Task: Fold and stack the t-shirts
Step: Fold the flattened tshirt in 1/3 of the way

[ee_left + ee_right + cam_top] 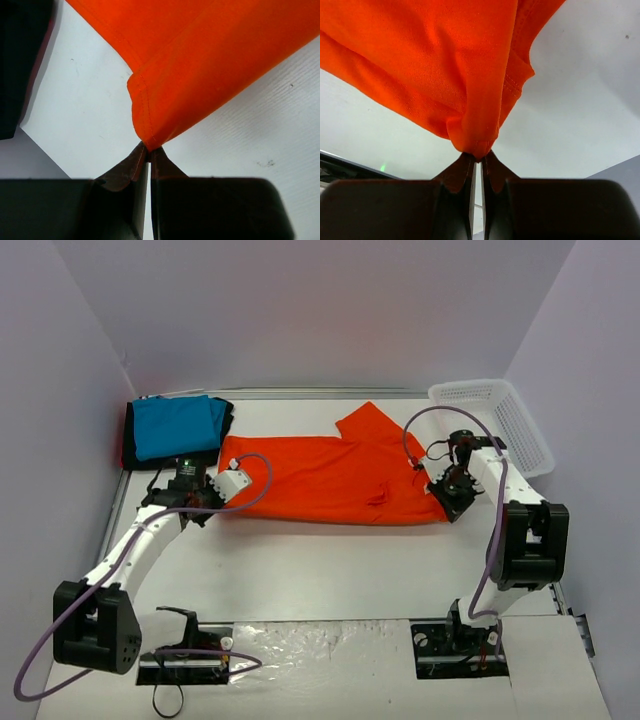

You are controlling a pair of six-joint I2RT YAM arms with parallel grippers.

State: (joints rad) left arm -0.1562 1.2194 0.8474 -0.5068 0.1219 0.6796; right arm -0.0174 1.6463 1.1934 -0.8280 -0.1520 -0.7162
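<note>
The left pincer (149,152) is clenched on a hemmed corner of the orange shirt (200,60), its tips pinching the cloth right at the point. From there the shirt fans out ahead of it over the white table (90,115). The right pincer (479,155) is likewise clamped shut on a bunched fold of the same shirt, which spreads wide just ahead of its tips (a stitched hem curls off to their right). Seen from above, the shirt lies stretched flat between the two pincers, one sleeve pointing toward the back wall. Beyond the left pincer, just beside the shirt's far corner, a folded blue shirt (175,425) rests on top of a black shirt (227,420). Beyond the right pincer, in the far corner, a white mesh basket (510,420) stands apart from the cloth
</note>
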